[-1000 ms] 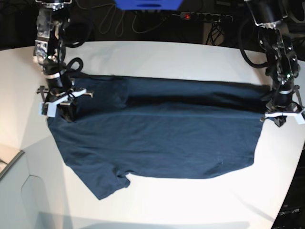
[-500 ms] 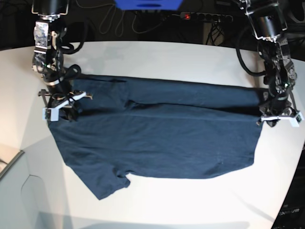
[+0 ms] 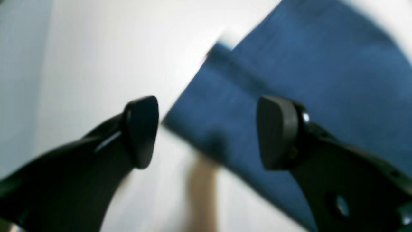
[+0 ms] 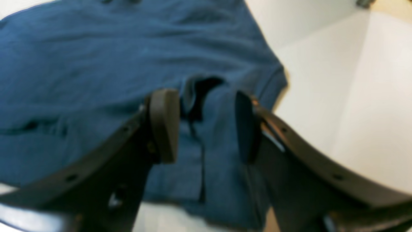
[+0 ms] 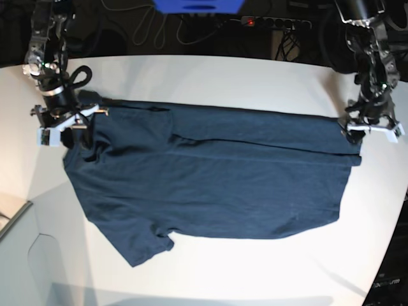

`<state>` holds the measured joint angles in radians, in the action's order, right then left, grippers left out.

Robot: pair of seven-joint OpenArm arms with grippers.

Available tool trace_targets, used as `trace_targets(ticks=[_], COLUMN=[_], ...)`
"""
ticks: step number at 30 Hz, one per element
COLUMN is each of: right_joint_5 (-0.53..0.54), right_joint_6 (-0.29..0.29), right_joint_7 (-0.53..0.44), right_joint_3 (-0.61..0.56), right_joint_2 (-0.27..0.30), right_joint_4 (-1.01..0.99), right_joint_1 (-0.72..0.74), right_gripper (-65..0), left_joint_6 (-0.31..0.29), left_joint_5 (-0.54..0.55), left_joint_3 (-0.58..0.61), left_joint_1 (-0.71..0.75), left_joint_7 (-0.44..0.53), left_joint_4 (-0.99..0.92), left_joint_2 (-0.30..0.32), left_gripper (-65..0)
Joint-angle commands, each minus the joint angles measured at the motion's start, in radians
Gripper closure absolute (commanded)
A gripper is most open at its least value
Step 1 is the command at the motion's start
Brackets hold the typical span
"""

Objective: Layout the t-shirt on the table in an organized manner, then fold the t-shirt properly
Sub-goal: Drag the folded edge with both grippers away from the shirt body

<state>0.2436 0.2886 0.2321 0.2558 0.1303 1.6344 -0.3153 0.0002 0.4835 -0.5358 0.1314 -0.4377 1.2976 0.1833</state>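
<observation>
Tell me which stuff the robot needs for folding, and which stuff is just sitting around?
Needed for the job:
- dark navy-blue short-sleeved t-shirt
- big smooth white table
- left gripper, open
- right gripper, open

Just lying about:
- black power strip with a red light, behind the table
- blue box-shaped object
- loose dark cables

We saw two black jointed arms wrapped in looping black cables. The left claw (image 5: 372, 129) and right claw (image 5: 64, 126) each carried white bracket pieces; up close, their matte black curved fingers (image 3: 141, 130) bore rounded pads, small holes and shiny screws.
</observation>
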Motion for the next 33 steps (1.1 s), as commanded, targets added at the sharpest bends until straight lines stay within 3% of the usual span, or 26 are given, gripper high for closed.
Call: trace_targets(ticks=[1, 9, 12, 14, 22, 23, 25, 28, 31, 33], right_joint_5=[0.007, 0.007, 0.007, 0.006, 0.006, 0.006, 0.006, 0.006, 0.006, 0.007], right_joint_6=[0.004, 0.004, 0.004, 0.004, 0.004, 0.004, 0.004, 0.004, 0.005, 0.005], right_joint_7=[-0.027, -0.020, -0.020, -0.020, -0.026, -0.026, -0.027, -0.027, -0.027, -0.027], right_joint_3=[0.009, 0.030, 0.030, 0.024, 0.029, 0.029, 0.030, 0.027, 0.027, 0.029], right_joint_2=[0.010, 0.010, 0.012, 0.012, 0.032, 0.033, 0.033, 0.056, 0.064, 0.064], right_joint_4=[0.030, 0.043, 0.013, -0.010, -0.118, -0.138, -0.168, -0.196, -0.211, -0.210], right_joint_1=[-0.012, -0.107, -0.118, -0.121, -0.100, -0.094, -0.092, -0.077, -0.072, -0.072], right_gripper=[-28.7, -29.1, -33.5, -35.7, -36.3, -36.2, -35.3, -26.5, -8.3, 0.0], left_joint_6=[-0.006, -0.006, -0.006, -0.006, -0.006, -0.006, -0.006, -0.006, -0.006, -0.006], left_joint_5=[0.002, -0.001, -0.001, -0.001, -0.001, -0.001, -0.001, 0.002, -0.001, 0.005], left_joint_3=[-0.004, 0.001, 0.004, 0.006, 0.003, 0.001, 0.000, 0.003, 0.000, -0.002], left_joint_1=[-0.025, -0.074, -0.103, -0.117, -0.118, -0.118, -0.118, -0.117, -0.117, -0.117], left_joint_7=[0.030, 0.030, 0.030, 0.030, 0.030, 0.030, 0.030, 0.029, 0.029, 0.029], left_joint_4=[-0.006, -0.117, -0.157, -0.178, -0.187, -0.187, -0.186, -0.180, -0.180, -0.178], left_joint_2=[0.018, 0.026, 0.028, 0.028, 0.026, 0.028, 0.035, 0.054, 0.060, 0.080], left_gripper=[-46.2, -46.2, -45.4, -40.3, -3.1, 0.0, -0.7, 0.0, 0.0, 0.0])
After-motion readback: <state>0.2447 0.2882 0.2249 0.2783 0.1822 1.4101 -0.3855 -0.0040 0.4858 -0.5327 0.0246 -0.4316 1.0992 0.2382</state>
